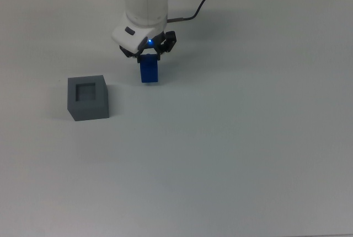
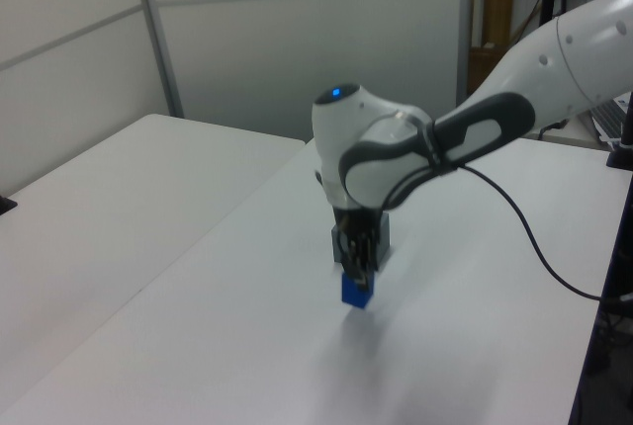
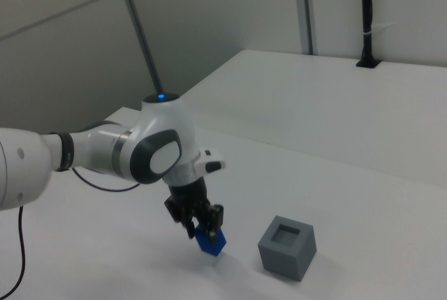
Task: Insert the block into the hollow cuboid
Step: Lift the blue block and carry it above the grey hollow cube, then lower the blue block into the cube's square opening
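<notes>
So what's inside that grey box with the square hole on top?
The hollow cuboid shows only an empty, shallow-looking grey recess; its floor is dim. The block is not in it, held by the gripper beside it.
</notes>
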